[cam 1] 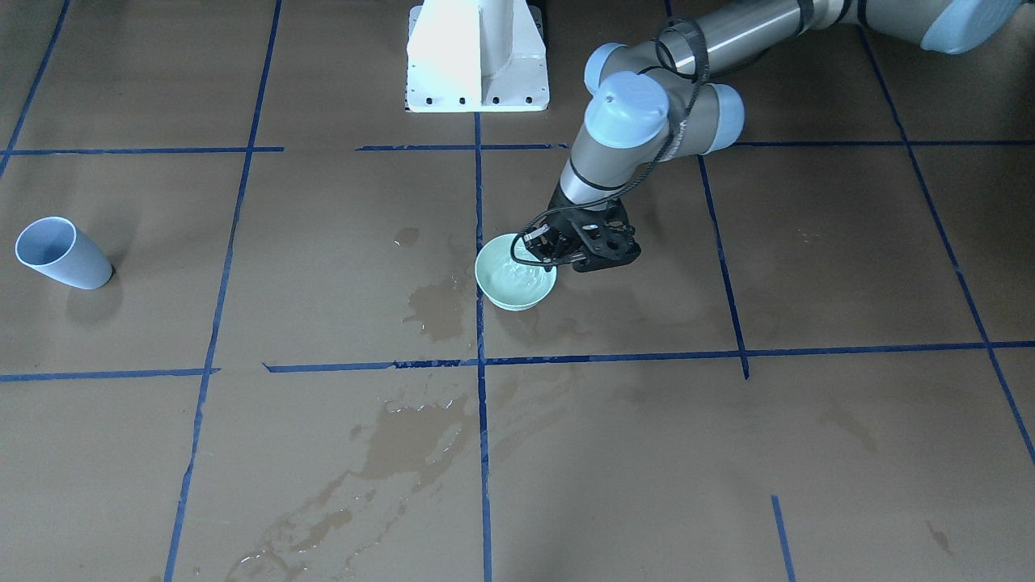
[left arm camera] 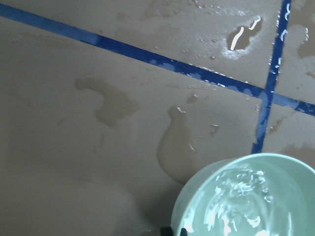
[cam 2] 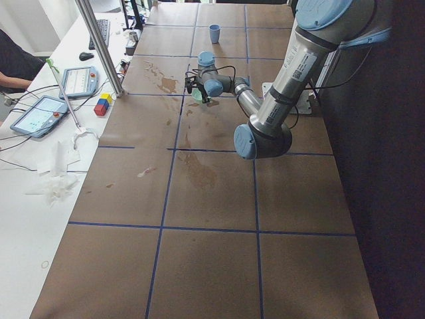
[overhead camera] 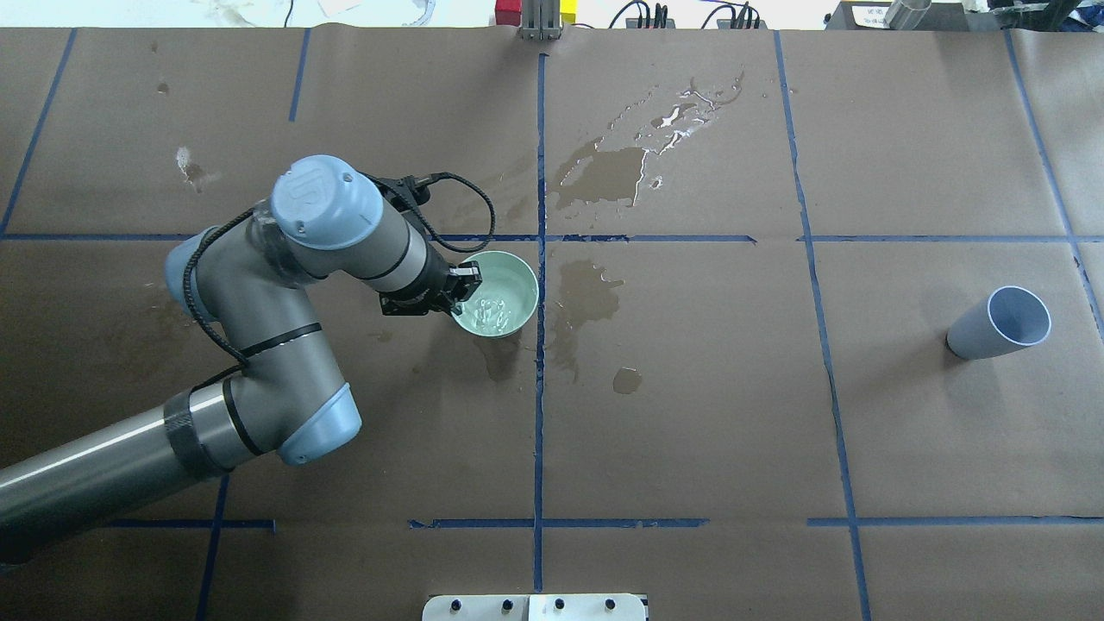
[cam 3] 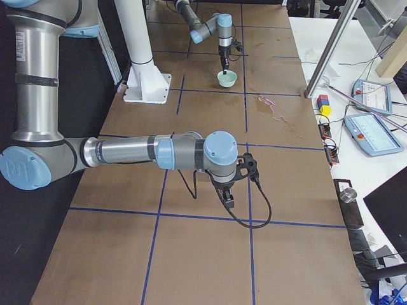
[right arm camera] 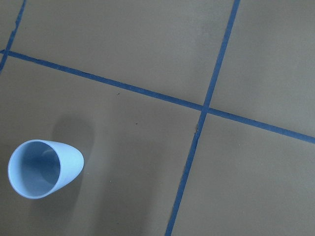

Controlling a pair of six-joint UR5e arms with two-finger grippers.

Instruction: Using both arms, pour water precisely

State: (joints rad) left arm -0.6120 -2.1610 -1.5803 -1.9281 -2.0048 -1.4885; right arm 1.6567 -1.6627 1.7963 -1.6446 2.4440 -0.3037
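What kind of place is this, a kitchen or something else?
Probably a robotics laboratory test bench: the silver-grey jointed left arm and right arm stand at a brown paper-covered table gridded with blue tape lines, with touchscreen control tablets beside it.

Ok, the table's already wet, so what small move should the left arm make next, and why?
Probably lift the bowl slowly and level: the left gripper grips its rim, the water inside shows ripples, and the cup stands far off.
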